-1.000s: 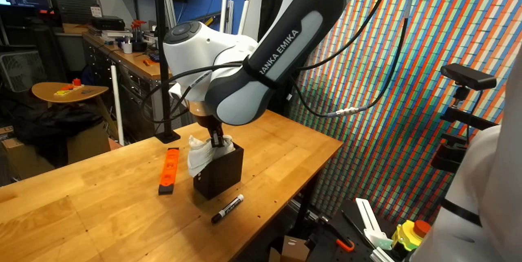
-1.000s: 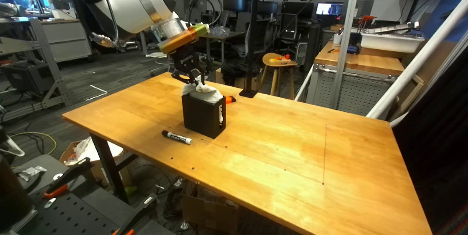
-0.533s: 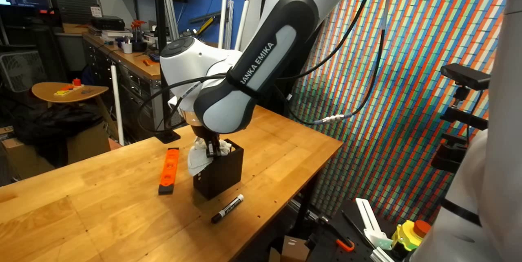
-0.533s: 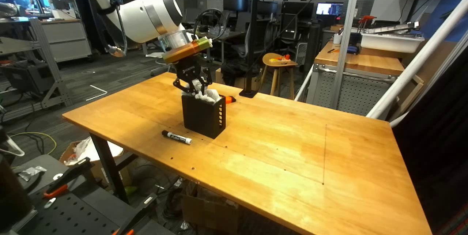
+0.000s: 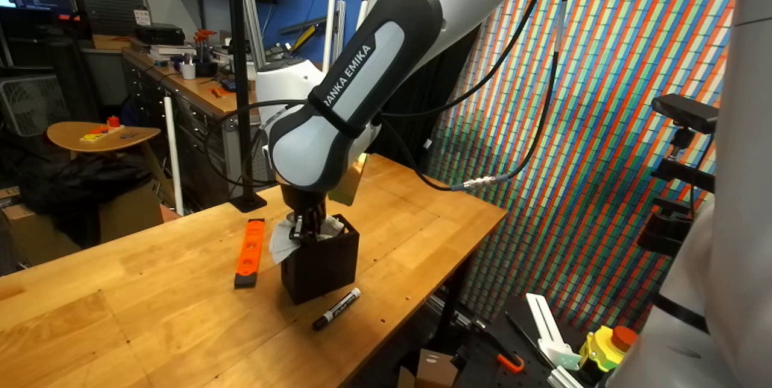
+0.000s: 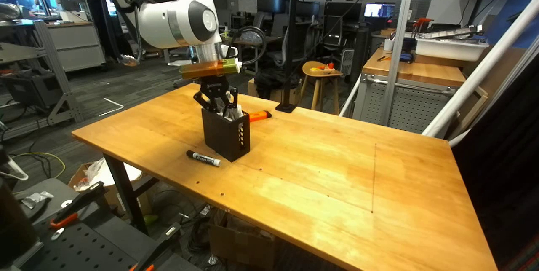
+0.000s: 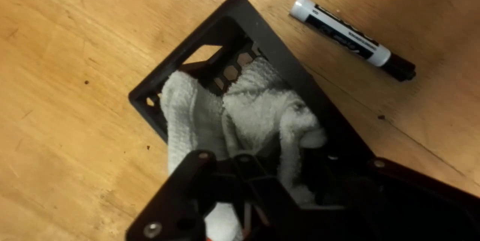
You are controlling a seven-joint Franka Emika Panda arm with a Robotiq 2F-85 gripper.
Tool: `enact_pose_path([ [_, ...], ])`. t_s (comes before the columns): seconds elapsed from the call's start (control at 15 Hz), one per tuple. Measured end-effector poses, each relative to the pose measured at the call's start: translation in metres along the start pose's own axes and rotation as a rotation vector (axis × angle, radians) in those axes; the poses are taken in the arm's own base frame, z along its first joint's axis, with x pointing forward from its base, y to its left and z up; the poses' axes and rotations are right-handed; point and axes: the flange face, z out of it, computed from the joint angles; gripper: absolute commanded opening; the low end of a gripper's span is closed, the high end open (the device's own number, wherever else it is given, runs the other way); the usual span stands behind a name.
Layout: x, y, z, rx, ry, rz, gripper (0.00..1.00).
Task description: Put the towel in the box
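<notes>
One towel [image 7: 258, 110], white, terry-textured, bunched and folded: part of it down inside the black box [image 6: 221, 136], part lapped over the rim and hanging outside. Box: open-topped, narrow, upright, with hexagonal cutouts in its walls. One Robotiq gripper [image 6: 223, 108], black, my own, pointing downward at the mouth of the box; my fingers reach in among the towel, tips obscured by fabric and shadow, and I cannot tell whether they pinch it or stand clear. One marker [image 7: 345, 38], white barrel, black cap, lying just beside the box, apart from it. One orange spirit level [image 5: 250, 252], black-ended, lying flat near the box, across from the marker. One wooden table [image 6: 358, 170], under box, marker and level alike. One emergency-stop button [image 5: 623, 338], red on a yellow housing, off the table in an exterior view. One wooden stool [image 5: 67, 134], well apart, beyond the table.
</notes>
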Motion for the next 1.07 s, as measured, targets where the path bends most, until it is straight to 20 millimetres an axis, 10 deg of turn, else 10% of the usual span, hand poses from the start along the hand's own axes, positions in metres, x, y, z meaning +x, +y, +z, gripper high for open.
enact_pose_path([
  [1.07,-0.0096,0.0024,0.0006,0.083,0.151,0.233,0.09],
])
